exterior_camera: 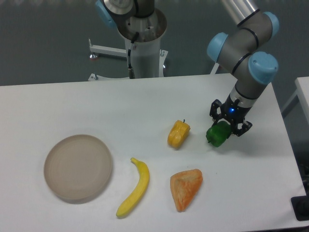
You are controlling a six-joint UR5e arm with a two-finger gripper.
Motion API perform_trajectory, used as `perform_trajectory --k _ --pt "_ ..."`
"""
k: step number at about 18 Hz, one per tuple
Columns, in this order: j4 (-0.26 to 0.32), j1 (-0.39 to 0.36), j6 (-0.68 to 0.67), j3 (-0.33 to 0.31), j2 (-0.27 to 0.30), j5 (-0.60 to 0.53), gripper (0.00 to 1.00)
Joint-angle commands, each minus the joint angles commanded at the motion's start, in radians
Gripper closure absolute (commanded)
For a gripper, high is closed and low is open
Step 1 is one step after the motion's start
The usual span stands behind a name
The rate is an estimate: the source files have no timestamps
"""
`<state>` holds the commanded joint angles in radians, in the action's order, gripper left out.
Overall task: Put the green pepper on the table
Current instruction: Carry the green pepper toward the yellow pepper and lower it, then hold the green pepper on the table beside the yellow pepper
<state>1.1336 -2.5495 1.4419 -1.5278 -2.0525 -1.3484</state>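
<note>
The green pepper sits between the fingers of the gripper, which are closed around its upper part, so it hangs from the arm at the right side of the table. It is over the white surface, but I cannot tell whether its underside touches the top or hovers above it. Judging by that hold over bare tabletop, the arm seems to be at the setting-down step, with release not yet made. Just left of the held fruit lies the yellow pepper, near but apart from it, which is likely why the drop spot is kept to the right. Further out are an orange wedge-shaped toy, a banana and, well apart at the left, a round plate
</note>
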Motion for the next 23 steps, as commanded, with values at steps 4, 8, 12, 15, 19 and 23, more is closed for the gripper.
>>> perform_trajectory --k 4,8,12,15,19,23 --pt "-0.002 0.002 0.002 -0.009 -0.002 0.000 0.61" --pt "-0.002 0.002 0.002 -0.009 -0.002 0.000 0.58" --pt "-0.003 0.002 0.002 -0.008 -0.005 -0.002 0.58" --pt "-0.003 0.002 0.000 -0.008 -0.005 -0.002 0.58" --pt "-0.003 0.003 0.000 -0.008 -0.008 -0.002 0.58" --pt "-0.008 0.003 0.000 -0.009 -0.009 -0.002 0.56"
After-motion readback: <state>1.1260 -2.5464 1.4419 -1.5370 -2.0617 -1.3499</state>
